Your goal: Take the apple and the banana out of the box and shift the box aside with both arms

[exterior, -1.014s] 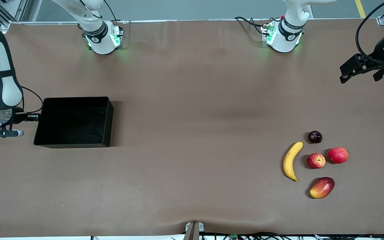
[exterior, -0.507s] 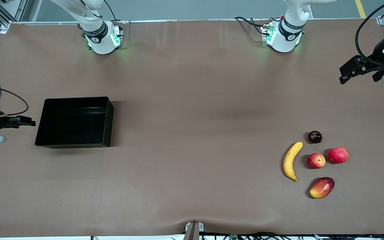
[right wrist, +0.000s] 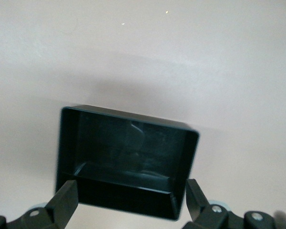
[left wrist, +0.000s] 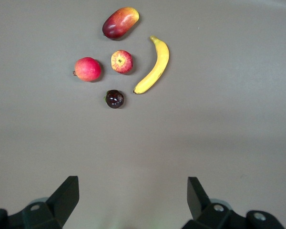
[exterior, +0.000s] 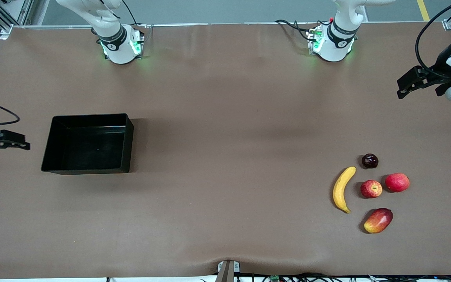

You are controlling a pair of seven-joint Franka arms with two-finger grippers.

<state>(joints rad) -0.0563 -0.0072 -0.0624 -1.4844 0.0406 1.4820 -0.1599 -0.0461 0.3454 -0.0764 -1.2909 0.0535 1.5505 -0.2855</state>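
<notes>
The black box (exterior: 89, 116) sits open and empty on the table toward the right arm's end. My right gripper (exterior: 20, 141) is open and empty high above the table, well clear of the box. In the right wrist view the box (right wrist: 124, 193) lies beyond the open right gripper (right wrist: 128, 200). The yellow banana (exterior: 343, 189) and the small streaked apple (exterior: 371, 188) lie side by side toward the left arm's end. My left gripper (exterior: 403, 88) is open and empty, high over bare table. The left wrist view shows the banana (left wrist: 155, 67) and apple (left wrist: 121, 61) beyond its open gripper (left wrist: 132, 195).
A plainer red fruit (exterior: 397, 182) lies beside the apple. A red-yellow mango (exterior: 378, 220) lies nearer the front camera, and a dark plum (exterior: 370, 161) farther from it. The brown table (exterior: 225, 156) spreads wide between box and fruits.
My right gripper has drawn back from the box's end wall toward the table's end, leaving the box in place. The left gripper has barely moved.
</notes>
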